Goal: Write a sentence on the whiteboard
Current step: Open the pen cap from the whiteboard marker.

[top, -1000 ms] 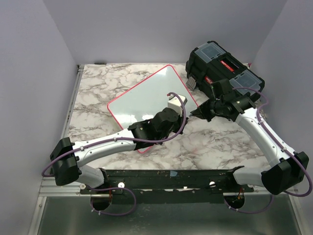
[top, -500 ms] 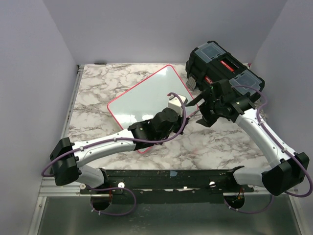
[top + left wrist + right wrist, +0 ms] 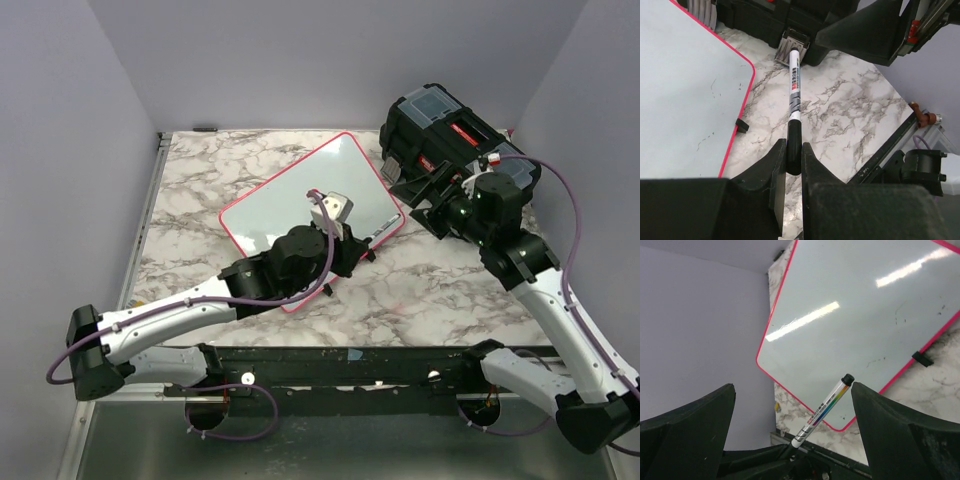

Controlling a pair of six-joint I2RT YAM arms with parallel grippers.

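Pinches a marker (image 3: pixel 794 85) in the left gripper (image 3: pixel 793 152), lower centre. Spreads the right gripper (image 3: pixel 792 387) wide, facing the whiteboard (image 3: pixel 865 315) upper right.

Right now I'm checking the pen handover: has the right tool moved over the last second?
Yes. The right tool has backed away from the flat red-rimmed whiteboard, up toward the black red-latched toolbox.

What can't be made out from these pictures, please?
Label on the marker: left wrist view, print too small to read.
Its gripped end: same view, buried inside the left hand.
Near part of the whiteboard: top view, covered by the left arm.
Specks on the whiteboard: wrist views, too small to read.
Front of the black toolbox: top view, partly behind the right arm.
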